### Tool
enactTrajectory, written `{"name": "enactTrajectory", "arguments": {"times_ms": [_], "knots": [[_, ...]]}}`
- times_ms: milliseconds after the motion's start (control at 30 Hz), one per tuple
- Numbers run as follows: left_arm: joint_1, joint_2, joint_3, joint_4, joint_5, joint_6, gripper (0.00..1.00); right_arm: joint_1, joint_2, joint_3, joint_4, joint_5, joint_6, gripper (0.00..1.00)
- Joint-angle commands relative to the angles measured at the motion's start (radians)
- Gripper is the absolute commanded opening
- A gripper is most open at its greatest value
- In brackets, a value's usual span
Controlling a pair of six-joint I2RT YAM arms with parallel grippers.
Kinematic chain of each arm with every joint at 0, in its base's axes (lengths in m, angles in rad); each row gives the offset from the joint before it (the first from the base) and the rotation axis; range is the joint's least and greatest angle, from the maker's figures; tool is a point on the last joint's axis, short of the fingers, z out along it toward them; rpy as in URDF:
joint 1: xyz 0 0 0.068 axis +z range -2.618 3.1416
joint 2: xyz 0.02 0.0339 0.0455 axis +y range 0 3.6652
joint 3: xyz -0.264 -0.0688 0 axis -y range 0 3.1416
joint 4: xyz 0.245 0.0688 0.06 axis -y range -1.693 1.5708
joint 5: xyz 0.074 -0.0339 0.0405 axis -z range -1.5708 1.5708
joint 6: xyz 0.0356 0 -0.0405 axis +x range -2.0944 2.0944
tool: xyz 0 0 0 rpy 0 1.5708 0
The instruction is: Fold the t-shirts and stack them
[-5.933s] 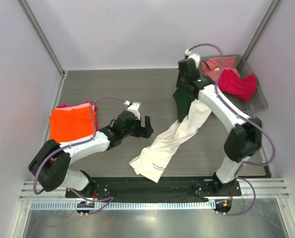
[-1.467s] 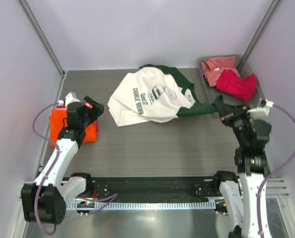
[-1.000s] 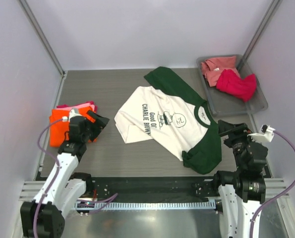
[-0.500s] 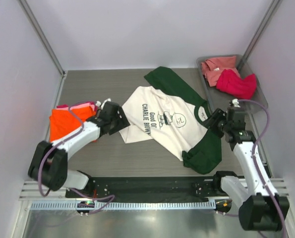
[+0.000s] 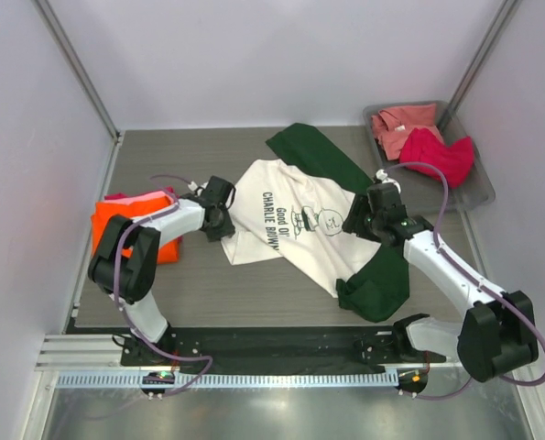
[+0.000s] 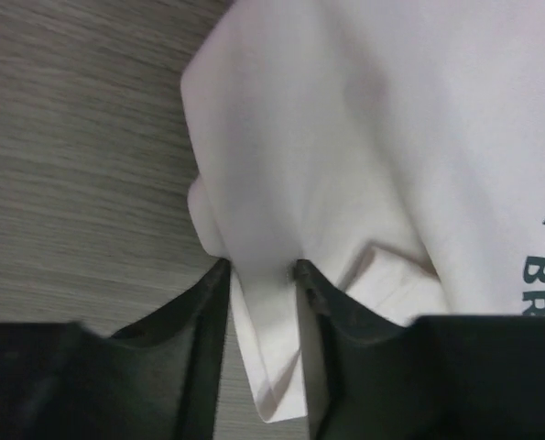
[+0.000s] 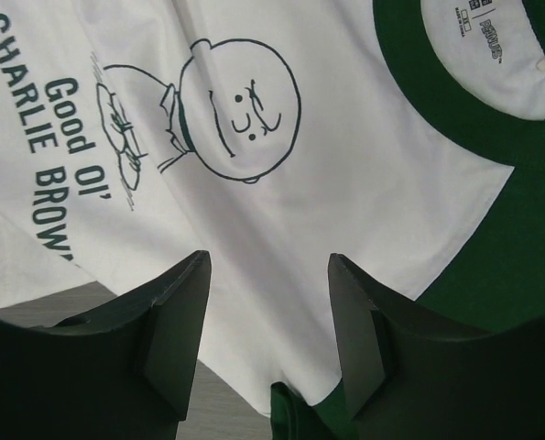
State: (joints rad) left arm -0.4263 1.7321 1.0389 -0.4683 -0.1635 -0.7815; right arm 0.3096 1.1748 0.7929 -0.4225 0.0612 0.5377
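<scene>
Left tool [image 6: 260, 270] closed on a bunched fold of the cream t-shirt [image 5: 290, 240]. Cloth fills the gap between both fingers [image 6: 203, 312] and touches each. The fold is at the shirt's left hem corner, low on the bench [image 5: 190, 156]. The rest of the shirt spreads away to the right of this tool.

Right tool [image 7: 266, 266] open, jaws well apart, nothing between them. It hovers just over the cream chest panel, near the Charlie Brown print [image 7: 240, 110], with the green collar [image 7: 409, 69] up to its right. The fingertips do not touch the cloth.

The cream t-shirt lies print up, mid-bench, between the two tools, slanted and mostly flat. One dark green sleeve [image 5: 313, 156] points to the far side. The other sleeve [image 5: 377, 280] is bunched at the near right, under the right arm.

Orange t-shirt [image 5: 112, 229] folded at the bench's left edge, just beside the left arm, with a pink t-shirt [image 5: 144, 195] peeking out under it.

Grey tray [image 5: 478, 192] at the far right corner holds a salmon t-shirt [image 5: 400, 124] and a crimson t-shirt [image 5: 437, 154], both crumpled and touching, well apart from either tool.
</scene>
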Motion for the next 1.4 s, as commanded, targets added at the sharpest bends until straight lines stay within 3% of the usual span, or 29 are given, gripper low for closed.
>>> {"name": "enactTrajectory", "arguments": {"times_ms": [0,33,67,100,367,567,733,800,833,867,933,1067,1200,1267,1367], "knots": [[0.063,0.044,0.000,-0.014,0.019,0.039,0.32,0.025,0.026,0.034,0.031,0.101,-0.028,0.61],[0.082,0.055,0.000,-0.003,0.050,0.050,0.23,0.023,0.032,0.032,0.036,0.107,-0.030,0.60],[0.119,0.073,0.001,0.005,0.088,0.053,0.03,0.025,0.046,0.032,0.040,0.121,-0.036,0.61],[0.138,0.079,0.003,0.023,0.099,0.053,0.00,0.025,0.054,0.034,0.041,0.129,-0.039,0.61],[0.322,0.122,0.108,0.050,0.160,0.054,0.00,0.023,0.138,0.055,0.045,0.189,-0.058,0.61],[0.360,0.135,0.219,-0.061,0.062,0.093,0.00,0.025,0.187,0.075,0.047,0.278,-0.045,0.61],[0.360,0.043,0.167,-0.069,-0.002,0.100,0.00,0.025,0.217,0.089,0.047,0.364,-0.016,0.58],[0.350,-0.049,0.130,-0.043,-0.014,0.097,0.14,0.025,0.214,0.089,0.047,0.377,-0.007,0.57],[0.344,-0.081,0.086,-0.032,-0.019,0.091,0.28,0.025,0.207,0.088,0.048,0.376,-0.005,0.55],[0.328,-0.159,0.064,-0.020,-0.043,0.087,0.62,0.025,0.185,0.083,0.053,0.377,0.001,0.56],[0.311,-0.235,0.000,0.003,-0.062,0.061,0.84,0.025,0.151,0.063,0.062,0.373,-0.001,0.55],[0.311,-0.413,-0.136,0.097,-0.033,-0.019,1.00,0.025,0.054,0.010,0.057,0.367,0.010,0.55],[0.330,-0.567,-0.236,0.143,-0.003,-0.099,0.99,0.023,-0.055,-0.038,0.028,0.370,0.064,0.52],[0.331,-0.594,-0.261,0.174,0.034,-0.096,0.83,0.025,-0.081,-0.052,-0.001,0.364,0.074,0.47],[0.331,-0.563,-0.231,0.128,0.084,-0.122,0.68,0.023,-0.135,-0.069,-0.018,0.367,0.091,0.43]]}}
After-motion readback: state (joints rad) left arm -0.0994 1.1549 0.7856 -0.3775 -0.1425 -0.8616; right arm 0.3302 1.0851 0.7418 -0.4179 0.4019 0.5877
